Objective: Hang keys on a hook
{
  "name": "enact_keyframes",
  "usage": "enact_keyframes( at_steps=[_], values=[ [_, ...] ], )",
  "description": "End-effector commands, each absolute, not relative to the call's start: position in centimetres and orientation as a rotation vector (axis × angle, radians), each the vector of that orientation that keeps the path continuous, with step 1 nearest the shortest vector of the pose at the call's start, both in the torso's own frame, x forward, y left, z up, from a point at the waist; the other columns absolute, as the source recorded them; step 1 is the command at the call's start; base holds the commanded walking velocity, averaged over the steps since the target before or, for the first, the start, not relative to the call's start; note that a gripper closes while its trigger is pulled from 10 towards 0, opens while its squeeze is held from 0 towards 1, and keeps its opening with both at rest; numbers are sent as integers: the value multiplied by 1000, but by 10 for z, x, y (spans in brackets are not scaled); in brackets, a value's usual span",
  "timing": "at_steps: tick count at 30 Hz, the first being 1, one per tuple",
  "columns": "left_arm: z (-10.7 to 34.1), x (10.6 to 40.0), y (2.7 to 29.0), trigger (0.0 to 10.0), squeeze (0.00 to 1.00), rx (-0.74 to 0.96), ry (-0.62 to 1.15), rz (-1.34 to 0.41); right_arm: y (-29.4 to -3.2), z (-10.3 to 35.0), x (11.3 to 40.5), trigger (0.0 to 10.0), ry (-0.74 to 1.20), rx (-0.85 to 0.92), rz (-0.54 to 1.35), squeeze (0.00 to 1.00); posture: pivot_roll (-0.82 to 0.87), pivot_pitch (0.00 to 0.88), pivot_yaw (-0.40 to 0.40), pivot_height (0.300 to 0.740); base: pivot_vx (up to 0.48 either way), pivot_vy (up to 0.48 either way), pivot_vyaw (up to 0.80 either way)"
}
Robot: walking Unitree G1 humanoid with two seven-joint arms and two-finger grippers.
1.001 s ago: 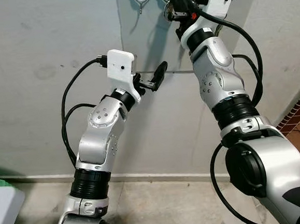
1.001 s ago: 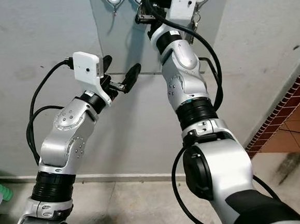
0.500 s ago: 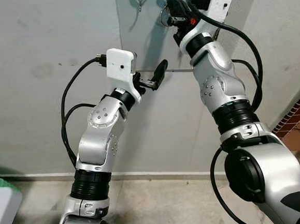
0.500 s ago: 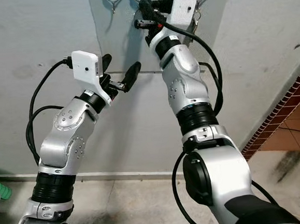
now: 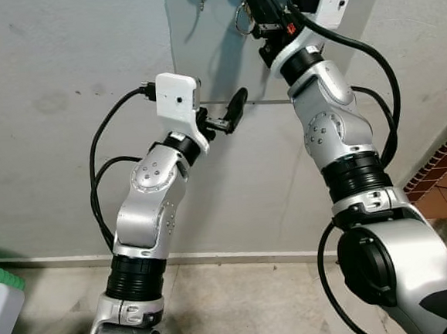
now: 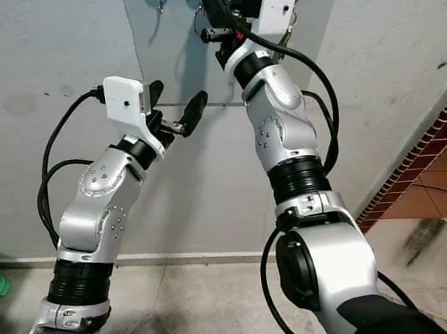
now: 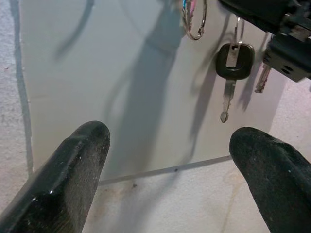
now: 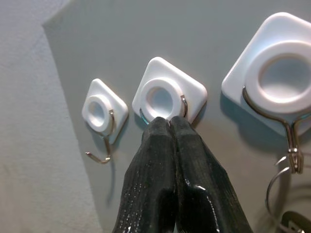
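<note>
At the top centre, the right gripper is pressing clenched fingertips against the middle hook; the left gripper is hovering released below a hanging key.

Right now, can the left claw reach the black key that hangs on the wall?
Probably yes. The left claw is open and points at the black key, with only bare wall between them. The right claw, closed at the middle hook, is close beside the key and may crowd it.
</note>
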State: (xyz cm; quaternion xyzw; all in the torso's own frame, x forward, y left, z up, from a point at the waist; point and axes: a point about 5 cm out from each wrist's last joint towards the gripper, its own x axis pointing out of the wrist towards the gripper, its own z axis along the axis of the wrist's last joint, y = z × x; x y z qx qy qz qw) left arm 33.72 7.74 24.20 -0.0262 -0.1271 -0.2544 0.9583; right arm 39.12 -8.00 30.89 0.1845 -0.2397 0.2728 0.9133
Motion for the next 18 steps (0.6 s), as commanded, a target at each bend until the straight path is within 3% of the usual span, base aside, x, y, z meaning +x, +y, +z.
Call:
enact_keyframes(
  at_steps=[1,18],
  values=[
    [242,334,76,10000,0,-57,-260,-516,-79,298,392,10000,-445,389,573,1000,10,119,-76,740,0,0,0],
    [241,334,79,10000,0,-59,-257,-499,-84,291,391,10000,-432,408,554,1000,12,132,-80,740,0,0,0]
  ],
)
